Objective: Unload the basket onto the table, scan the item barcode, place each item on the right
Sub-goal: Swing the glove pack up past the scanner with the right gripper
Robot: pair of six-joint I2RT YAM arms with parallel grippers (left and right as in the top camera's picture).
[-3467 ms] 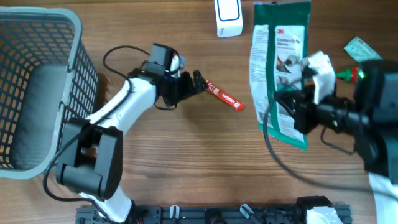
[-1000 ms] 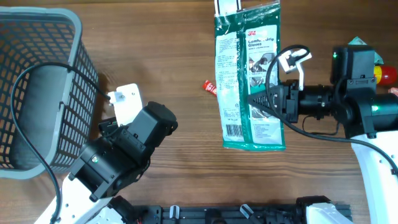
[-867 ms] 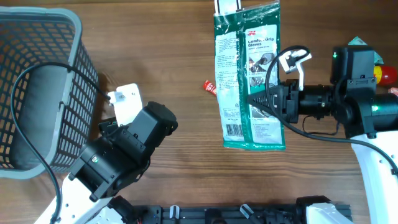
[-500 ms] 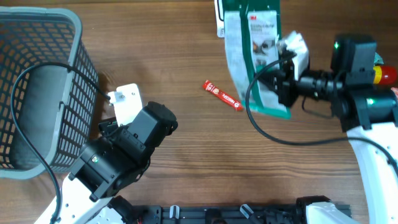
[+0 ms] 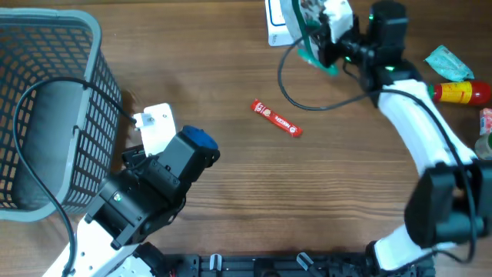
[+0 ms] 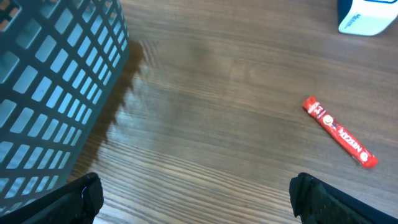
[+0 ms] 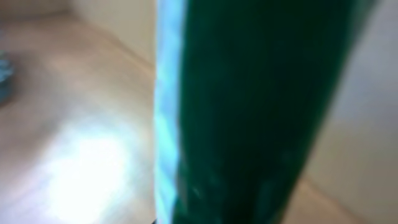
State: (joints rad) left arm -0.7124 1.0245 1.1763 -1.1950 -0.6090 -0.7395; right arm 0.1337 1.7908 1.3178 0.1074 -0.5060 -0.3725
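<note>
**Q:** What does each view add?

**A:** The overhead view alone shows both arms. Up and to the right of the red stick [image 5: 275, 118], the right gripper [image 5: 324, 40] is clamped on the green package [image 5: 307, 35]. It holds the package edge-on, right beside the white box [image 5: 277, 21] at the table's far edge. The right wrist view shows only a blurred dark green surface of the package [image 7: 249, 112], with pale wood to its left and no fingers visible. In the left wrist view, the left gripper [image 6: 196, 196] is spread wide, with one dark fingertip [image 6: 78, 198] in each lower corner and nothing between them. The red stick [image 6: 339, 132] lies ahead and to its right.

**Q:** Is any writing legible?

**A:** The stick carries white lettering that looks like "NESCAFE". The blue print on the white box [image 6: 367, 15] is cut off by the frame. The package's print is too blurred to read.

**Q:** Edges and free room?

**A:** The grey mesh basket [image 5: 94, 46] stands well to the left of the stick, with bare wooden table [image 5: 330, 200] between them and on the stick's near side. Far to the right of the stick, near the table edge, lie a teal packet [image 5: 450, 61] and a red-and-yellow bottle [image 5: 461, 92].
</note>
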